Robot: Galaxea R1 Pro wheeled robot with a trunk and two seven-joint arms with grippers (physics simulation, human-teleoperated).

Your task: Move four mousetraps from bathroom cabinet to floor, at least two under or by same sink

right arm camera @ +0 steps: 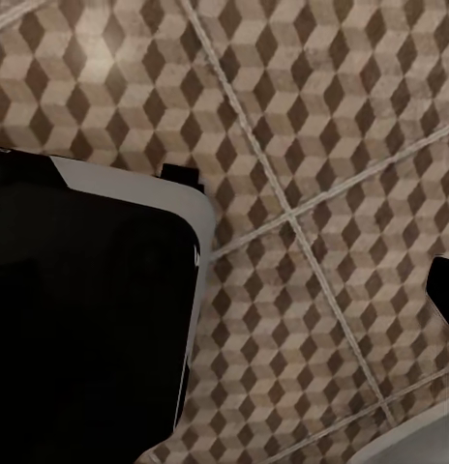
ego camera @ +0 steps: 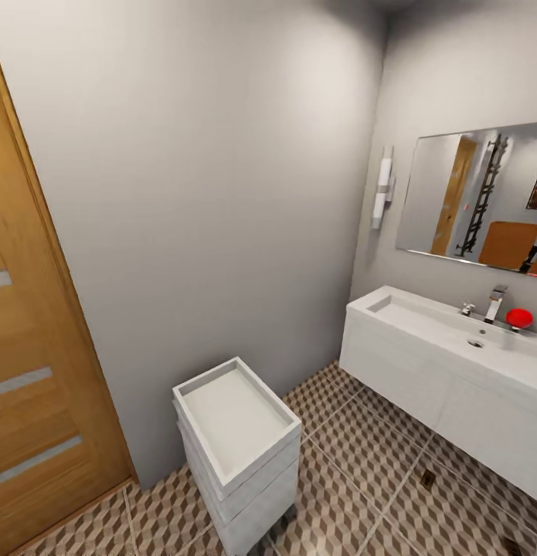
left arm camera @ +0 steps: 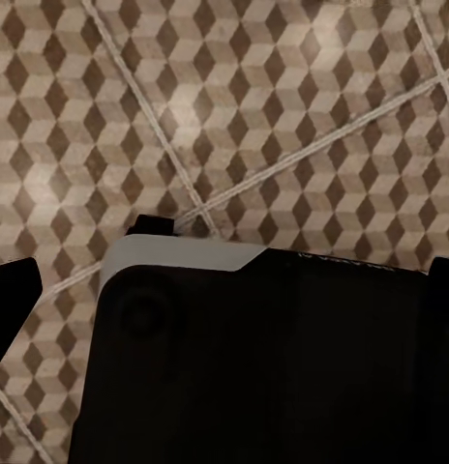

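So the robot was basically just standing in the bathroom at this point, nothing in its grippers as far as I could see. The head camera looked at a long white wall-hung sink unit (ego camera: 423, 371) with a chrome tap (ego camera: 496, 301) and a small round red thing (ego camera: 519, 317) on its top, under a wide frameless mirror (ego camera: 484, 197). Well away from the sink, against the grey wall, sat a plain white flat-fronted drawer unit (ego camera: 241, 455) with a tray-like top, and to the left of that a light wooden door (ego camera: 36, 386) with pale glass strips.

The cube-patterned brown and beige tiled floor (ego camera: 361, 448) ran under and around the sink, and I could spot two small mousetraps on it. No orange-brown cabinet directly in sight, though the mirror reflected something orange-brown; too vague to call.

Both wrist cameras just looked down at that floor past dark body parts of the robot (left arm camera: 263, 358). The grippers themselves: honestly couldn't tell if they were wide or narrow.

My read: well under way. It had already found the cabinet, and at most two traps were left to fetch and place.
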